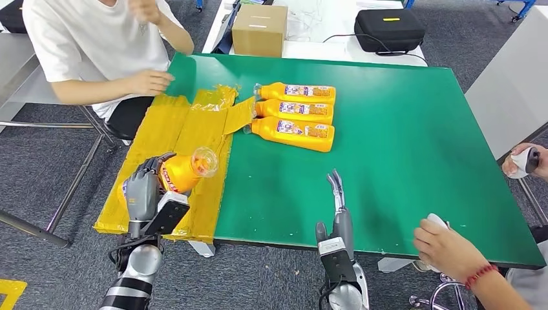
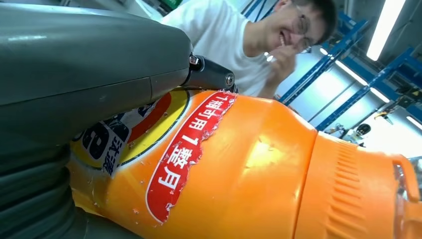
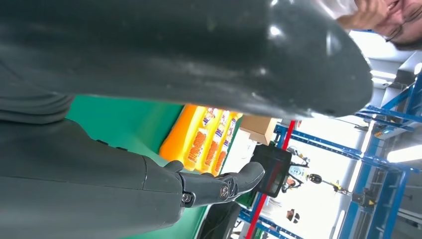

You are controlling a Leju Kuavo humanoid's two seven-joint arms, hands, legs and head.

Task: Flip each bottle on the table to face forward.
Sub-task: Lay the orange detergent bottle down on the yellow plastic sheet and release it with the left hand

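Note:
My left hand (image 1: 143, 188) grips an orange bottle (image 1: 184, 172) over the yellow mat (image 1: 161, 123) at the table's left end, its mouth pointing right and away from me. Up close, the bottle (image 2: 259, 169) shows a torn red and yellow label under my index finger. Three more orange bottles (image 1: 294, 117) lie side by side on the green table (image 1: 400, 142), labels up, caps toward the mat; they appear again as bottles (image 3: 201, 137) past my right hand. My right hand (image 1: 337, 213) hovers at the near table edge, fingers straight, holding nothing.
A person in a white shirt sits at the far left, one hand (image 1: 150, 81) on the table corner. Another person's hand (image 1: 446, 248) rests at the near right edge. A cardboard box (image 1: 260, 29) and a black case (image 1: 389, 30) stand beyond the table.

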